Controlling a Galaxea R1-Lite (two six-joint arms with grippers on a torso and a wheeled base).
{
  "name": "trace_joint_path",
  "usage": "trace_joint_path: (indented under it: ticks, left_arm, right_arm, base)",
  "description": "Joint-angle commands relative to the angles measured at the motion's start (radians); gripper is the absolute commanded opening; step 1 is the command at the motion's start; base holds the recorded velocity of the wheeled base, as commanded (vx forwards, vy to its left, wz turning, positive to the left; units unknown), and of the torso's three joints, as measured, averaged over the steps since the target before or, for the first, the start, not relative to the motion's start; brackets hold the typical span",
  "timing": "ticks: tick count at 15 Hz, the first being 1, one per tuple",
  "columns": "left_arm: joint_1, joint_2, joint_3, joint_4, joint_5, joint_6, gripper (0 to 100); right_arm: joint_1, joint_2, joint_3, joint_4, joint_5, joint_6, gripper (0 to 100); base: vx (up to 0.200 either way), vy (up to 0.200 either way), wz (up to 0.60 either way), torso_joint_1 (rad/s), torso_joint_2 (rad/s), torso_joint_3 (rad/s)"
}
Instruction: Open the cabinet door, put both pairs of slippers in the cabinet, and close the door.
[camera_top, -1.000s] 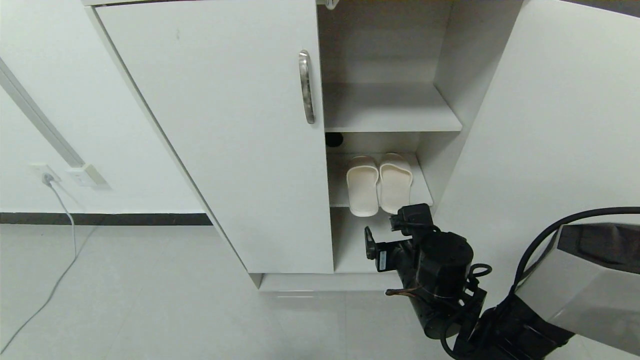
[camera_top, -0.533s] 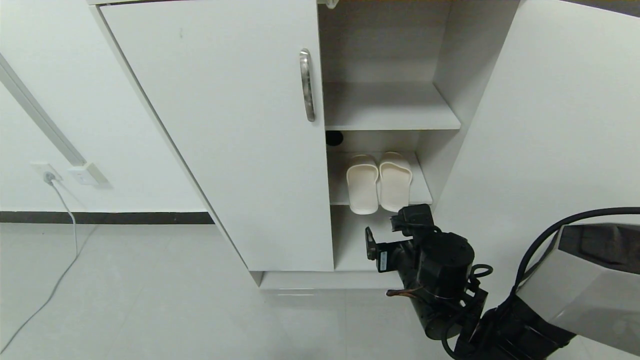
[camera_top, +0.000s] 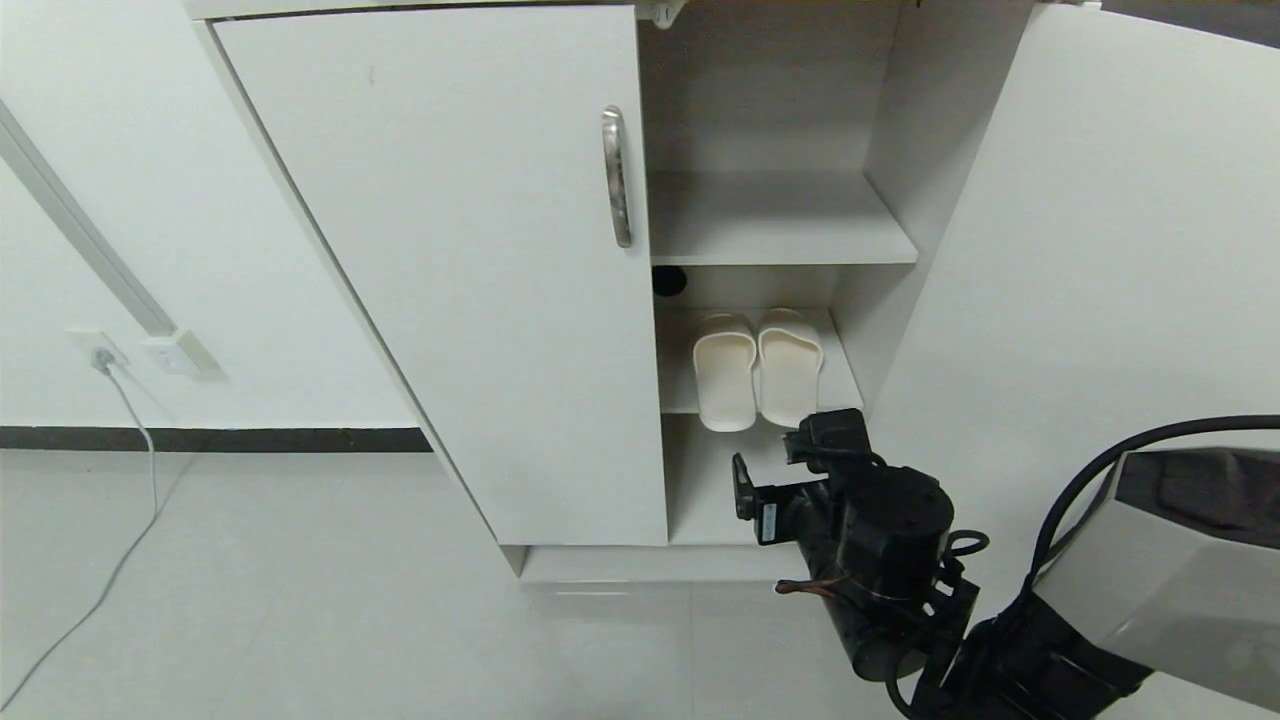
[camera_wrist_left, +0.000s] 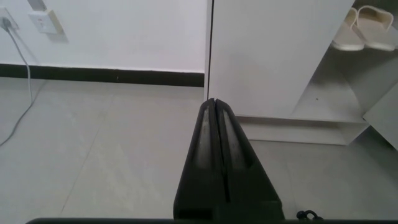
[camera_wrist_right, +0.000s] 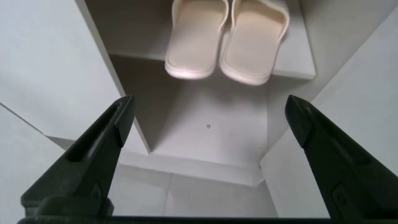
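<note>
My left gripper (camera_wrist_left: 213, 106) sits low in the middle of the left wrist frame, fingers pressed together on nothing, pointing at the floor (camera_wrist_left: 112, 143) in front of the cabinet (camera_wrist_left: 298, 129). Going rightward in the head frame, the left door (camera_top: 440, 260) is closed with its handle (camera_top: 617, 177) near centre. The pair of slippers (camera_top: 757, 368) lies side by side on the middle shelf (camera_top: 845, 385). My right gripper (camera_top: 785, 455) hangs just below them, spread wide and empty. The right door (camera_top: 1100, 250) stands open at the right edge. I judge one pair stowed, so I'd draw the right arm straight out, clear of the shelf edge and that door. The right wrist view looks under the shelf into the bottom compartment (camera_wrist_right: 205, 134), which the arm partly covers in the head view.
</note>
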Motion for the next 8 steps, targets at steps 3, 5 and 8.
trace_joint_path:
  ticks: [3,5,8]
  left_arm:
    - [0.000,0.001,0.000,0.000,0.000,0.000,0]
    - [0.000,0.001,0.000,0.000,0.000,0.000,0]
    - [0.000,0.001,0.000,0.000,0.000,0.000,0]
  right_arm:
    - [0.000,0.000,0.004,0.000,0.000,0.000,100]
    - [0.000,0.000,0.005,0.000,0.000,-0.002,100]
    - [0.000,0.000,0.005,-0.003,0.000,-0.002,100]
  base:
    - [0.000,0.000,0.00,0.001,0.00,0.181]
    - [0.000,0.000,0.00,0.000,0.00,0.202]
    - [0.000,0.000,0.00,0.002,0.00,0.190]
